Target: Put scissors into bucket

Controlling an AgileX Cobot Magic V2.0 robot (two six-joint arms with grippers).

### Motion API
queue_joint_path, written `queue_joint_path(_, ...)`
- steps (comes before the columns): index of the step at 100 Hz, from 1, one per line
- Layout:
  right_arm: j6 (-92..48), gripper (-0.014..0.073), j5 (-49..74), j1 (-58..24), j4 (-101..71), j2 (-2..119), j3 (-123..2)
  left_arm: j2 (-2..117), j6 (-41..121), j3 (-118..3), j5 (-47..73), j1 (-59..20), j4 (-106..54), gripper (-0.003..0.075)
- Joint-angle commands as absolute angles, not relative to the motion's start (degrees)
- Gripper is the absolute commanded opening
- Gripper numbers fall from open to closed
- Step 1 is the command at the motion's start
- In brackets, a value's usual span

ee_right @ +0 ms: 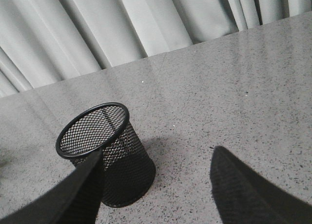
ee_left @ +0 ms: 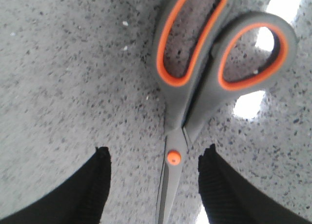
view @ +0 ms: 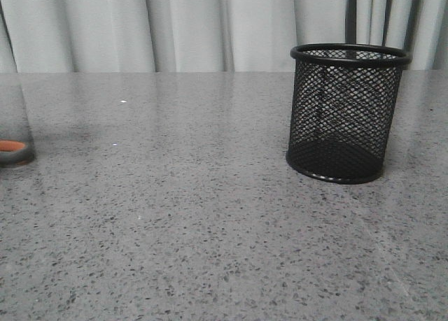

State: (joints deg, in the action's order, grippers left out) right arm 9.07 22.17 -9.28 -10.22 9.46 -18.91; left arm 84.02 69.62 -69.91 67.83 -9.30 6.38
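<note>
The jaws of the left gripper point(ee_left: 153, 170) are spread wide, and the scissors point(ee_left: 195, 87) are seen lying flat on the speckled table point(ee_left: 63, 77) between the two black fingers point(ee_left: 95, 185), the orange pivot screw level with the fingertips and neither finger touching the metal. The blades are closed and run down out of the wrist view; the orange-lined handle loops point away from the gripper. The step in hand is judged to be the approach for the pickup, with no grasp made yet. The jaws of the right gripper point(ee_right: 156, 185) are likewise spread and hold nothing; the bucket point(ee_right: 105, 153) is seen beyond them, upright and seemingly empty. In the front view the bucket point(view: 348, 111) stands on the right half of the table, while only an orange-lined handle loop of the scissors point(view: 14, 152) shows at the far left edge, well apart from it. Next, a closing of the left fingers on the blades near the pivot is called for, then a lift and a carry across to the rim.
</note>
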Motion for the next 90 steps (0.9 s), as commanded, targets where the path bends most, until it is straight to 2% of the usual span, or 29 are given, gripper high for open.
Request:
queue_joint_path(1, 7.88, 0.0421, 18.2, -9.52, -9.46, 10.53, -20.97, 84.67, 73.53, -72.41, 69.03, -7.25, 1.68, 0.0376)
queue_joint_path(11, 7.88, 0.0421, 18.2, -9.52, -9.46, 10.53, -20.97, 86.7, 78.92, -72.41, 69.93, -5.54, -0.85, 0.0376)
queue_joint_path(34, 7.79, 0.0421, 18.2, -9.52, -9.2, 10.53, -20.97, 90.11, 80.35, -72.41, 69.94, -2.46, -1.73, 0.0377)
queue_joint_path(90, 7.79, 0.0421, 18.2, -9.52, -7.32, 10.53, -20.97, 93.21, 83.66, -72.16, 68.88, -2.73, -8.33, 0.036)
